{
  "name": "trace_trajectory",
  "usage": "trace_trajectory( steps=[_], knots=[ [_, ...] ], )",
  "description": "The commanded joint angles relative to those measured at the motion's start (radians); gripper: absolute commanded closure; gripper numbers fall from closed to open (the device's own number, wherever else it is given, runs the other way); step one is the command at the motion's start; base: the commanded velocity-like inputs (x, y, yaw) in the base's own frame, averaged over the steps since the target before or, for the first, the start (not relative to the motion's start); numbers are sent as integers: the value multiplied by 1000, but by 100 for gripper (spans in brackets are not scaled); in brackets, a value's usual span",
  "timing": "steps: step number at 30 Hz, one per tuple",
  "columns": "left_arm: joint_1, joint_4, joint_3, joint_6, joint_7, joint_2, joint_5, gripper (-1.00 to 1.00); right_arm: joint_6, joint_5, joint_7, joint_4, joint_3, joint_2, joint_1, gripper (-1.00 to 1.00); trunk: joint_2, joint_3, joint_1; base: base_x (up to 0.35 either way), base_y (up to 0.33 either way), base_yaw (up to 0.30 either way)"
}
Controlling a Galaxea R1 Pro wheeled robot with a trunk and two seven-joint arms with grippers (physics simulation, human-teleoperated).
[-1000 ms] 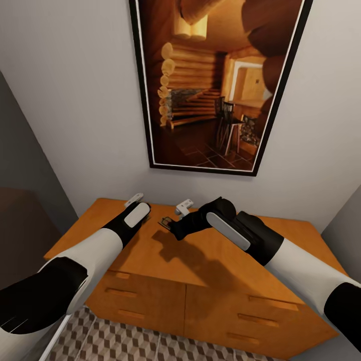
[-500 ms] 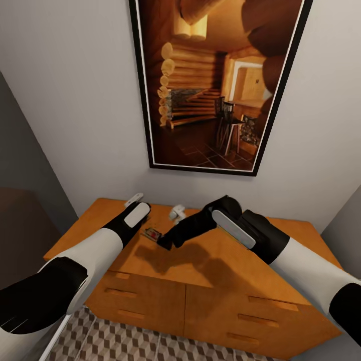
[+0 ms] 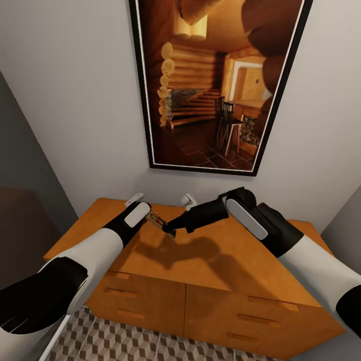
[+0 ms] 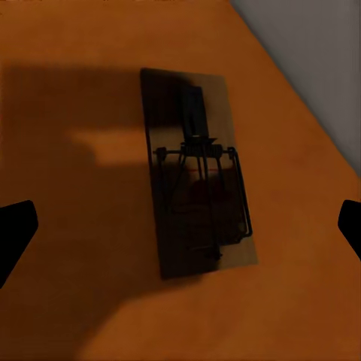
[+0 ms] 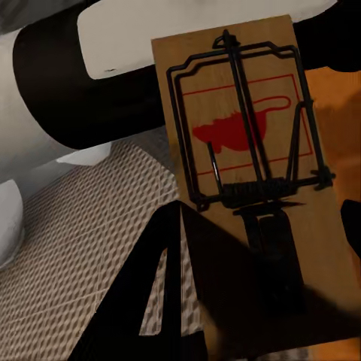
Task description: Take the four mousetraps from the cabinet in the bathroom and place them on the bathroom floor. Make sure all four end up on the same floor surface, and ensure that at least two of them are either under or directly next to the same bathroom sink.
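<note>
The right gripper [image 3: 170,228] is pinching one mousetrap [image 3: 157,220] above the cabinet [image 3: 210,260], the board sticking out toward ten o'clock, lifted since a second ago. The left gripper [image 3: 134,199] is hovering spread wide over a second mousetrap [image 4: 197,171] lying flat on the top, long axis running twelve to six between its fingers.

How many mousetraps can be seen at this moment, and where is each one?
2. One mousetrap is held in the right gripper, lifted above the cabinet. Another mousetrap lies flat on the cabinet top below the open left gripper. Others may be hidden.
</note>
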Motion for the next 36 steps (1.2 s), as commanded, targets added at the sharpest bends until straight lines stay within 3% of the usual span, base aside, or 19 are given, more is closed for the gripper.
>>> trace_trajectory(
  steps=[1, 9, 12, 15, 20, 28, 36],
  knots=[
    [0, 0, 0, 0, -1, 0, 0, -100, 1, -1, 18, 0, -1, -4, 1, 100, 0, 0, 0, 0, 0, 0],
    [0, 0, 0, 0, -3, 0, 0, -100, -1, -1, 175, 1, -6, -49, 6, 100, 0, 0, 0, 0, 0, 0],
    [0, 0, 0, -3, -3, 0, 0, -100, -1, -2, 212, 1, -20, -65, 6, 100, 0, 0, 0, 0, 0, 0],
    [0, 0, 0, -14, -3, 0, 0, -100, -1, -2, 290, 2, -48, -84, 12, 100, 0, 0, 0, 0, 0, 0],
    [0, 0, 0, -23, -3, 0, 0, -100, -4, -2, 402, 9, -72, -93, 22, 100, 0, 0, 0, 0, 0, 0],
    [0, -24, 0, -25, -2, 0, -1, -100, -5, 0, 451, 12, -166, -88, 28, 100, 0, 0, 0, 77, -71, 0],
    [0, -32, -1, -25, 3, 1, -1, -100, -5, 8, 450, 6, -180, -84, 47, 100, 0, 0, 0, 86, -84, 0]
  ],
)
